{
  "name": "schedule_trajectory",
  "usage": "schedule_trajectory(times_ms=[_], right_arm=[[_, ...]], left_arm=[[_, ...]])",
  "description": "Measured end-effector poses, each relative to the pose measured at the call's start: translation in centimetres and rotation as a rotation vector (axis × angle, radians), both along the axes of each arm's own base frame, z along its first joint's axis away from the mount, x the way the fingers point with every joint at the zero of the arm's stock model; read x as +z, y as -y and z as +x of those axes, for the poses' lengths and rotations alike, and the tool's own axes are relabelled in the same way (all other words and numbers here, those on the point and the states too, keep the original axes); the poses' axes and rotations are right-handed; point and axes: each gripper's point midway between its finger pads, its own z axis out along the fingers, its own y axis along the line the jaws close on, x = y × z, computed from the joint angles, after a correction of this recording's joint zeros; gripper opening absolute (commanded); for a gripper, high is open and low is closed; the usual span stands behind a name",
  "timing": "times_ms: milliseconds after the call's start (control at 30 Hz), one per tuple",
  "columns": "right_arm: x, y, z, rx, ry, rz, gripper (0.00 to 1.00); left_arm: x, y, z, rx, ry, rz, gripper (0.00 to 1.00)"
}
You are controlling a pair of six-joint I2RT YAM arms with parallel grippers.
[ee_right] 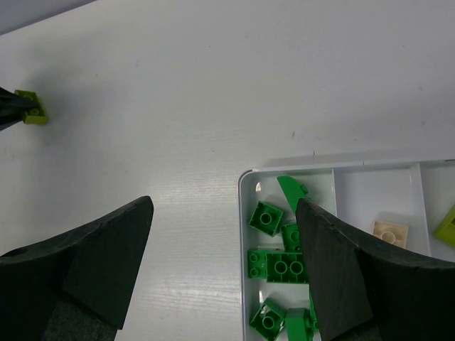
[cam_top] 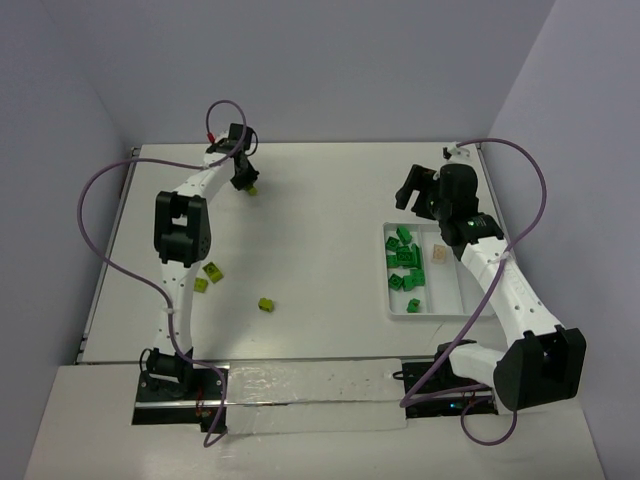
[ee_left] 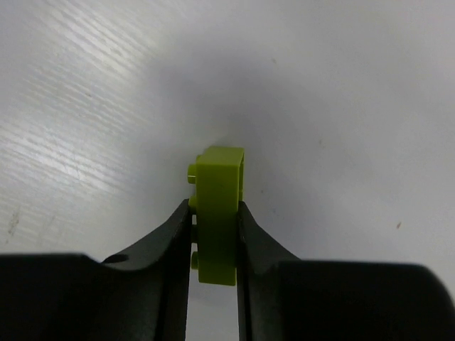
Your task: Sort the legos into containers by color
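Observation:
My left gripper (cam_top: 245,182) is at the far left of the table, shut on a yellow-green lego (ee_left: 219,206) that stands on edge between its fingers (ee_left: 170,241); the same lego (ee_right: 31,114) shows far off in the right wrist view. My right gripper (cam_top: 420,190) hangs open and empty above the far left corner of the white tray (cam_top: 386,296), as the right wrist view (ee_right: 224,206) shows. Several dark green legos (ee_right: 277,264) fill the left container, a peach lego (ee_right: 390,232) lies in the middle one, and a yellow-green one (ee_right: 446,227) in the right one.
Three loose yellow-green legos lie on the table's left half: two together (cam_top: 213,270) (cam_top: 200,284) beside the left arm and one (cam_top: 266,304) nearer the middle. The walls stand close behind and at both sides.

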Motion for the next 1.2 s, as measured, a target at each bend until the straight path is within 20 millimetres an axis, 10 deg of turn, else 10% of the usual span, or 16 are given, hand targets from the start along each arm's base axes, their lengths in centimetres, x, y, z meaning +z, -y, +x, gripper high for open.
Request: schedule_trajectory(times_ms=[233, 567, 700, 867, 1200], right_arm=[[0.9, -0.1, -0.6, 0.003, 0.022, 0.012, 0.89], [1.7, 0.2, -3.6, 0.004, 0.051, 0.023, 0.89], [-0.2, 0.4, -4.9, 0.000, 0.000, 0.013, 0.89], [-0.8, 0.8, -6.0, -0.008, -0.022, 0.005, 0.89], [-1.4, 1.7, -7.1, -0.036, -0.029, -0.028, 0.89]], left_arm=[[1.0, 4.6, -3.1, -0.175, -0.019, 0.072, 0.00], [5.8, 17.5, -16.9, -0.525, 0.025, 0.083, 0.00], [4.5, 21.4, -21.8, -0.612, 0.005, 0.062, 0.00], [2.8, 22.6, -23.5, -0.615, -0.027, 0.049, 0.06], [-0.8, 22.5, -24.0, -0.602, -0.086, 0.079, 0.52]])
